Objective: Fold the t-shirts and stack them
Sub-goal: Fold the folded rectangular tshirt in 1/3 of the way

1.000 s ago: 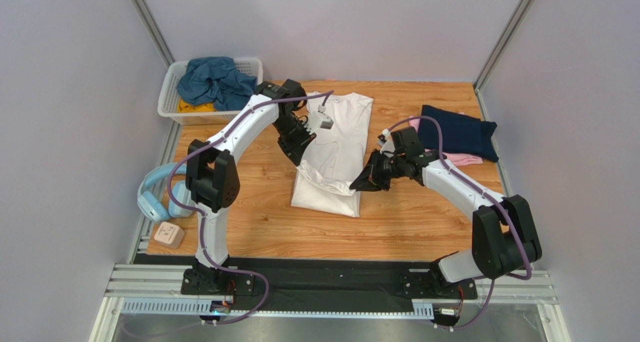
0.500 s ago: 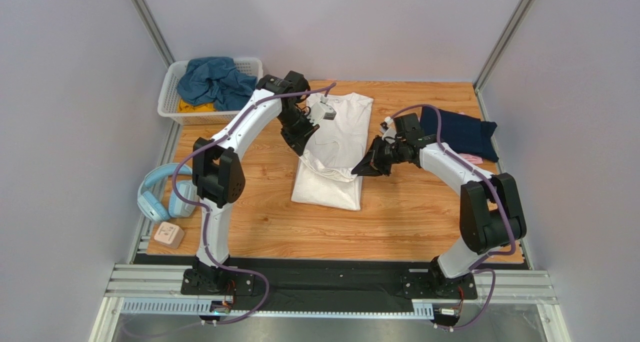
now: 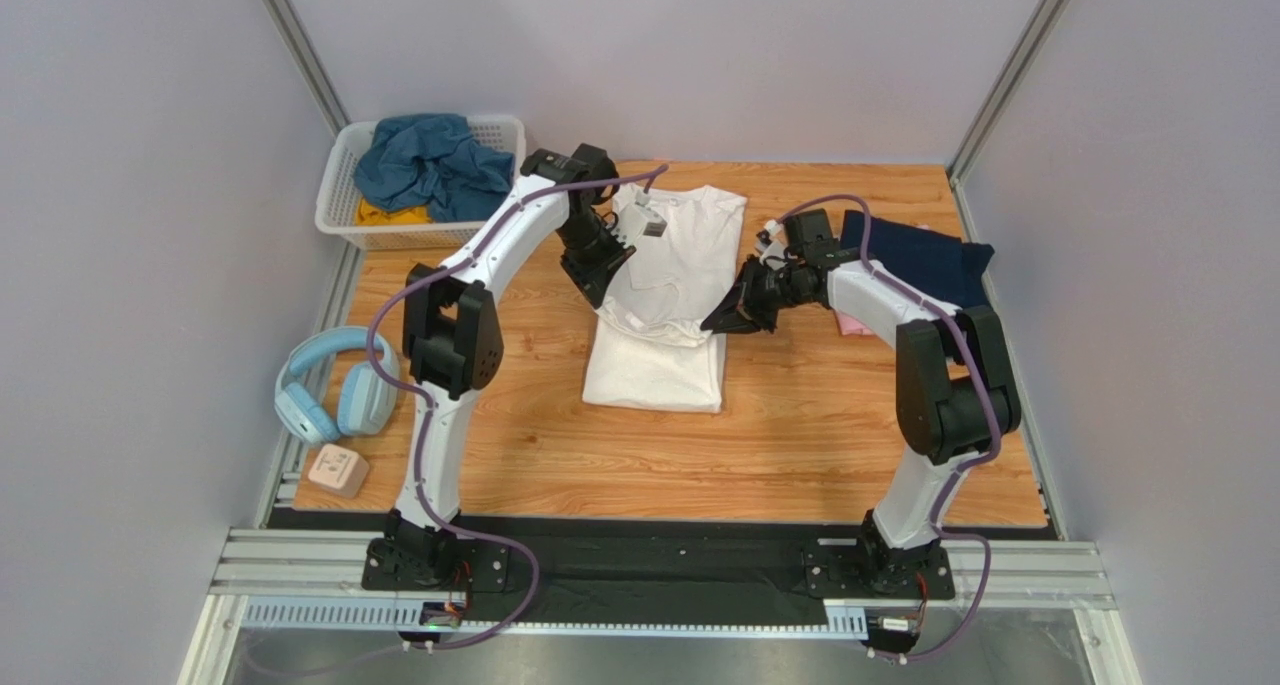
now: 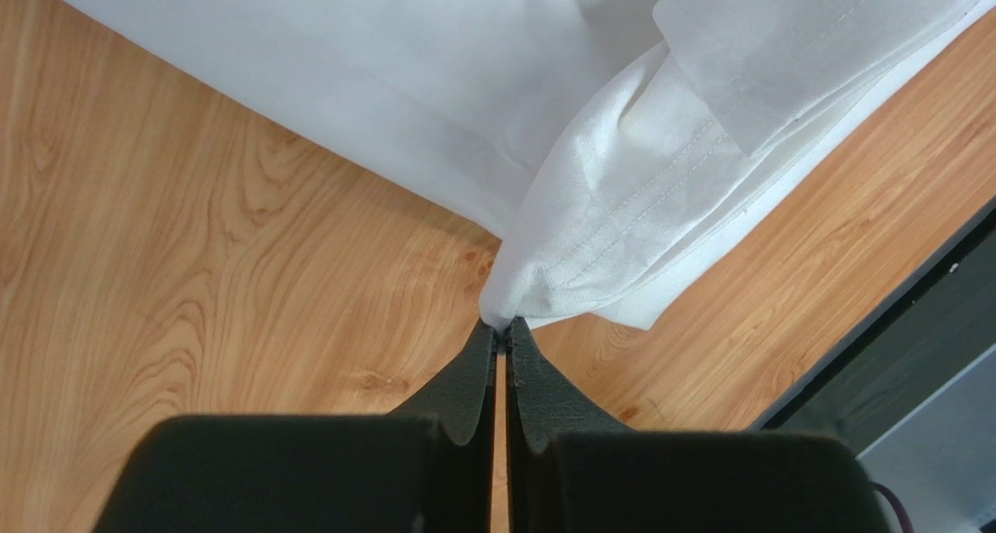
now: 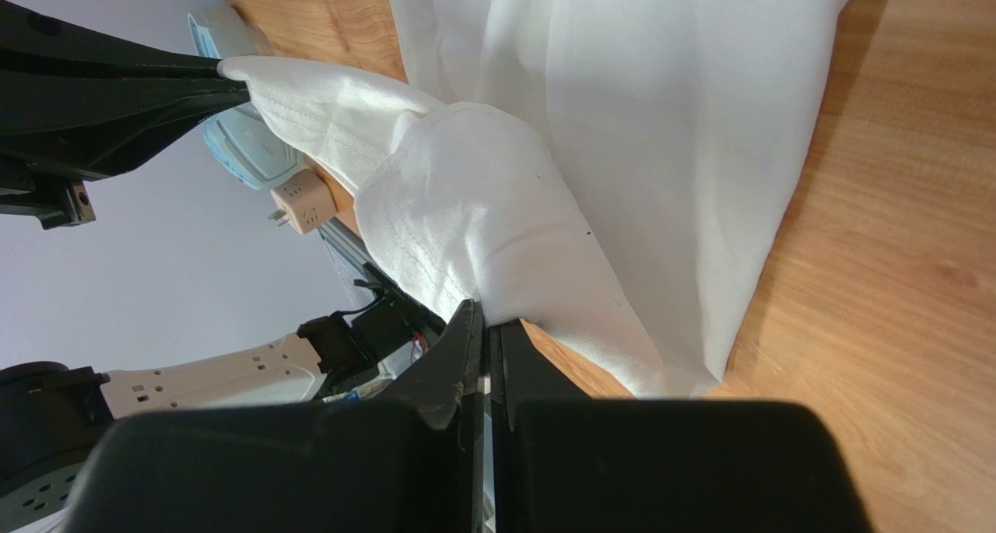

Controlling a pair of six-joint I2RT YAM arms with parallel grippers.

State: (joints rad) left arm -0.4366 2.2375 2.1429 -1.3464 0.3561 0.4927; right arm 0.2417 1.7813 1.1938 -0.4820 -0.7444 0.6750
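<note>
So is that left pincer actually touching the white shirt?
Touching. The left wrist view shows the left pincer shut on a corner of the white t-shirt, with the cloth pinched right at its tips.

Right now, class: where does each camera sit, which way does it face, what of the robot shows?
Top: above, behind the robot, looking down on the table; left arm and right arm show.
Left wrist: on the left arm, facing the shirt past its shut left tool.
Right wrist: on the right arm, facing the shirt past the right tool.
Shared: the shirt, pinched by both tools.
</note>
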